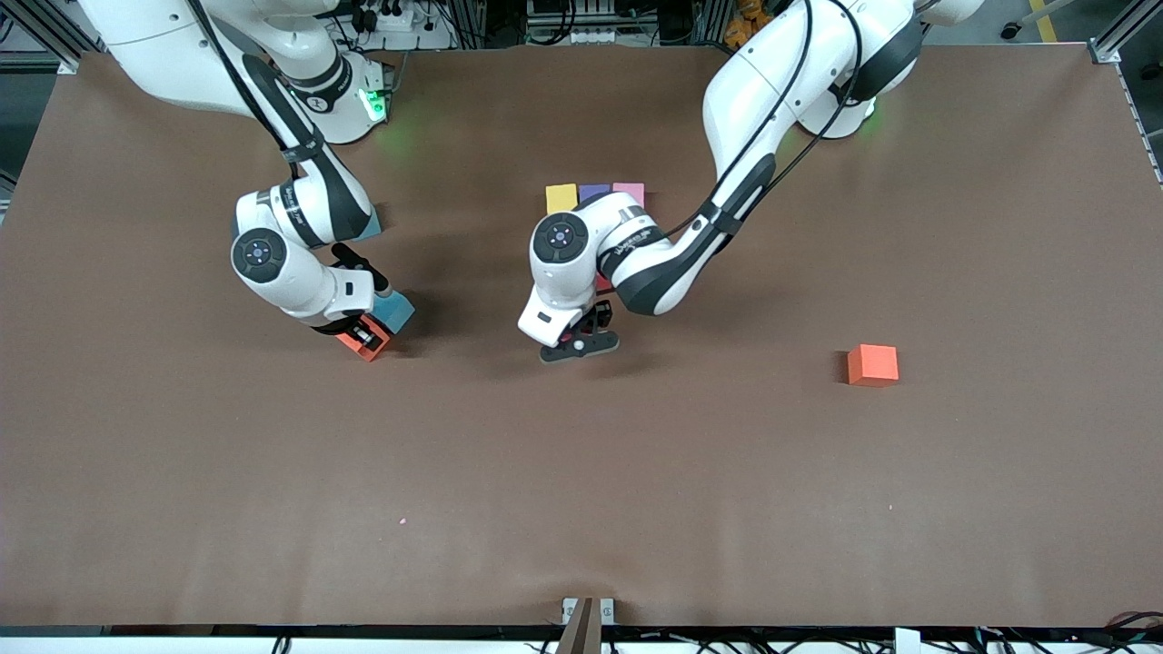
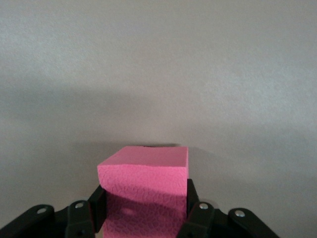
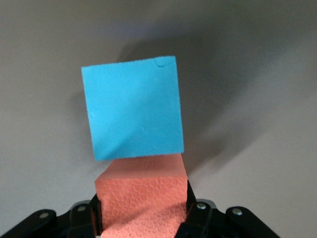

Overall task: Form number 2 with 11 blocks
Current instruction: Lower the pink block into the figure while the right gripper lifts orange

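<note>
A row of blocks, yellow, purple and pink, lies at mid-table toward the robots' bases. Nearer the front camera, my left gripper is shut on a pink block, which its hand hides in the front view. A sliver of a red block shows under that wrist. Toward the right arm's end, my right gripper is shut on an orange block down at the table. Another orange block lies alone toward the left arm's end.
A light-blue cube sits right against the orange block in my right gripper. A second bit of light blue peeks out beside the right arm's wrist. The brown table stretches wide toward the front camera.
</note>
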Motion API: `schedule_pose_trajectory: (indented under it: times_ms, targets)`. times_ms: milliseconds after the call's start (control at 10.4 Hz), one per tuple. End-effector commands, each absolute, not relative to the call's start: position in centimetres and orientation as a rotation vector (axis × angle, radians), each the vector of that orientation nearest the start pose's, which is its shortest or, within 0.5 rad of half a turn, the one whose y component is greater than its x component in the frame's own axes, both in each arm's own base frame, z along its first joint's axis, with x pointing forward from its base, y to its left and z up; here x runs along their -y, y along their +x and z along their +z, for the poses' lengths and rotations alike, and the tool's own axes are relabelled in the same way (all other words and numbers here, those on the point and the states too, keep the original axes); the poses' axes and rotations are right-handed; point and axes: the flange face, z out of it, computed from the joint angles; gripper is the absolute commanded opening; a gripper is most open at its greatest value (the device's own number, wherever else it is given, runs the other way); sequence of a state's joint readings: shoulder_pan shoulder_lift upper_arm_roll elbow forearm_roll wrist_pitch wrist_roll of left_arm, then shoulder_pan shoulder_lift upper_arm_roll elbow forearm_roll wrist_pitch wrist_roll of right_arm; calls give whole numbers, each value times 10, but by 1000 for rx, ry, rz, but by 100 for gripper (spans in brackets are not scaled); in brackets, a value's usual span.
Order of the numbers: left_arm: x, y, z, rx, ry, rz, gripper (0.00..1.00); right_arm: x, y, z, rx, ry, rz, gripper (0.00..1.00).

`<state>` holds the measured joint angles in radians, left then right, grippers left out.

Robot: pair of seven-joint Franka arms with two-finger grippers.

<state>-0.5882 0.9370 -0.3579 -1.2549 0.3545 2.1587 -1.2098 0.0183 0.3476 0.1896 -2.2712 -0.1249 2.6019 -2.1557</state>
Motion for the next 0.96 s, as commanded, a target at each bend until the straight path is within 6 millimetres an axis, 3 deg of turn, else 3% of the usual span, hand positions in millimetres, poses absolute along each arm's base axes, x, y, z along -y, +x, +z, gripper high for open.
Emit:
schedule_pose_trajectory:
  times_ms: [0, 192, 385, 673, 866]
  targets:
    - [563, 504, 215, 260, -3147, -6, 54, -109, 525, 226, -2942, 1001, 24, 38]
    - [564, 504, 215, 196, -3151, -8, 54, -103, 525, 255, -2929, 1010, -1, 36]
    - [563, 504, 214, 137, -3152, -7, 54, -82, 528, 267, -2901, 1072, -10, 36]
    - [563, 504, 213, 50, -3151, -7, 56, -79, 531, 277, -2866, 1178, 62, 36]
    - [562, 503, 211, 41, -3150, -2, 56, -85, 534, 301, -2837, 1179, 82, 36]
